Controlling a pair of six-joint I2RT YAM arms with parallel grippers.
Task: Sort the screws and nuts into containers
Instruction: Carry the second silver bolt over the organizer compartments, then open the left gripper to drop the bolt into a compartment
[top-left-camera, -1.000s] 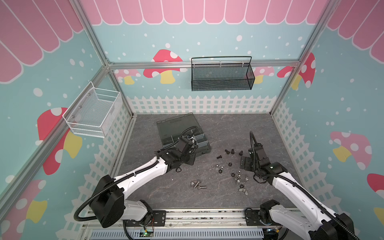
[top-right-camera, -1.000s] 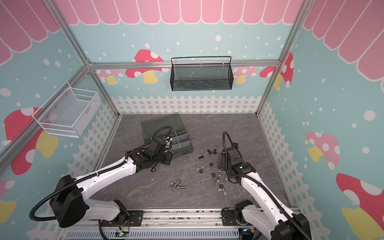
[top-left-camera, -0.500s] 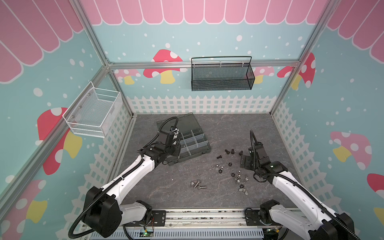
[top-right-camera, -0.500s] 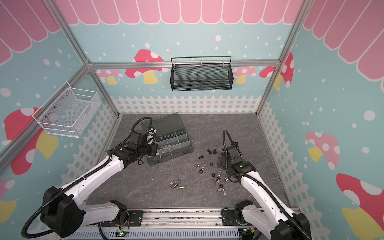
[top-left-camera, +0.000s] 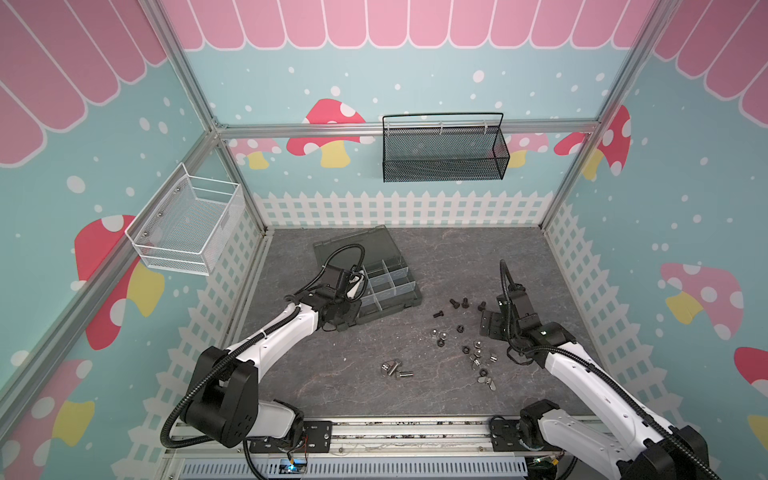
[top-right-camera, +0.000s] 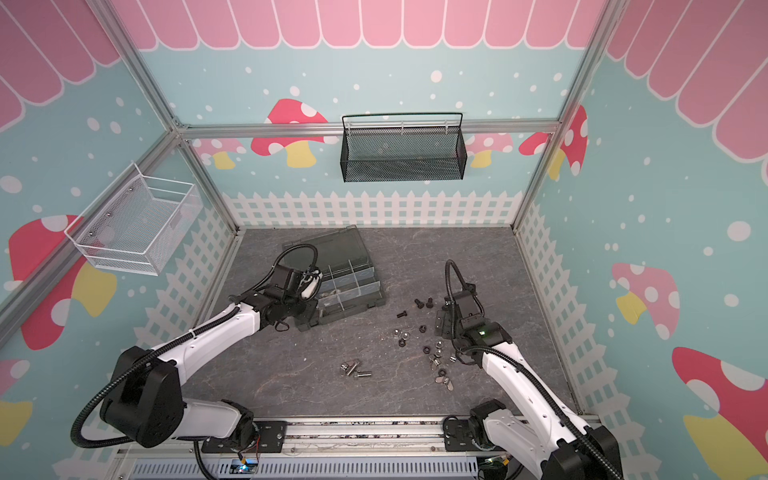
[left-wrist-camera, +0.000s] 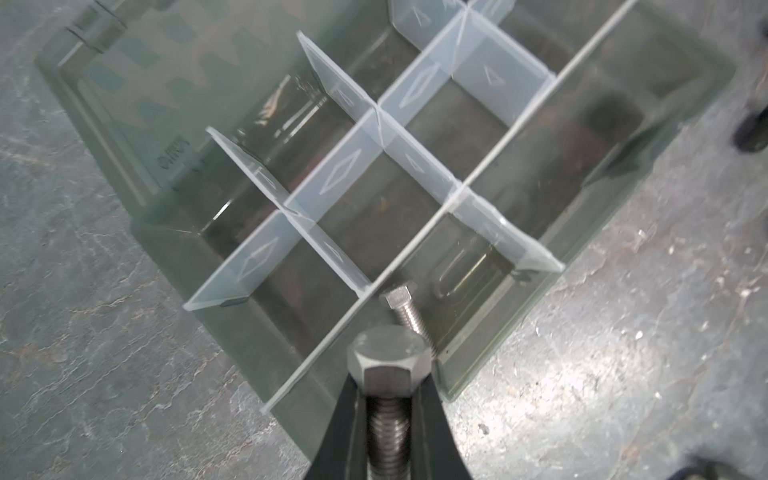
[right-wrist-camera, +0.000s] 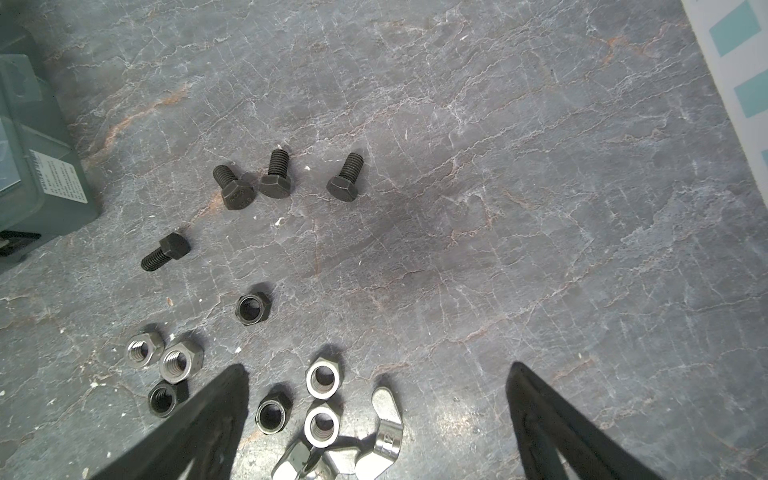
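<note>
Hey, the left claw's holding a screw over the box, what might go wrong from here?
1. The left claw holds its screw right by the long divider and the box corner; released here, it might bounce into the wrong compartment or onto the table.
2. The open right claw hangs over tightly bunched nuts and wing nuts; closing there might catch two or scatter them.
</note>
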